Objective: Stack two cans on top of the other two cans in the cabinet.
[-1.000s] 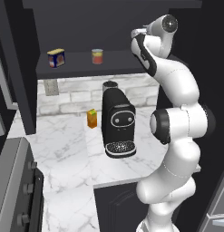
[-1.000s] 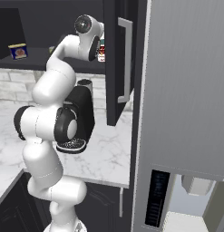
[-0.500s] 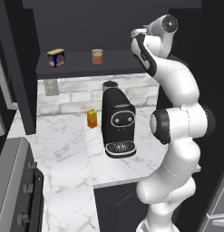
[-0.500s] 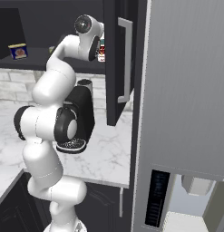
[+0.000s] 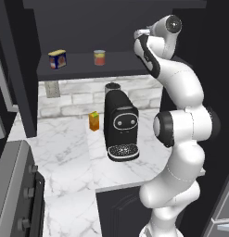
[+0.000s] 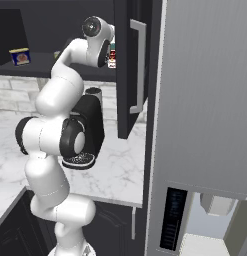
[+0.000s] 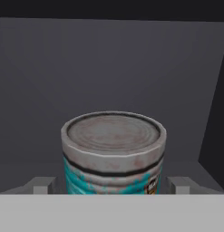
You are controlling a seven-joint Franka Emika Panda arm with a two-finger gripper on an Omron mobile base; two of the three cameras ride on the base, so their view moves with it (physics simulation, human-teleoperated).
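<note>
the gripper (image 7: 112,186) has its two finger tips (image 7: 41,185) standing spread on either side of a teal can (image 7: 113,154), each tip apart from the can's wall with a slice of gap showing, so the jaws are parted and not pinching it. the teal can stands upright between them, its dull silver top facing the hand camera, a dark band just under the rim. behind it is the dark back wall of the cabinet (image 5: 83,28), with a side panel at the right of the hand view.

from the right base camera the arm's wrist reaches into the cabinet's right end, and just past it a red-and-white can (image 6: 112,56) peeks out beside the open cabinet door (image 6: 131,65); whether the teal can rests on top of it cannot be told from here.

on the shelf board, counted from the left base camera: one squat blue tin (image 5: 57,59) with a yellow-red label far to the left, and one small red-orange can (image 5: 99,57) near the middle, well apart from each other, each standing on the board alone.

below, on the marble counter (image 5: 65,152), stand one black coffee machine (image 5: 120,126) and one orange carton (image 5: 93,121) just beside it on the left.
</note>
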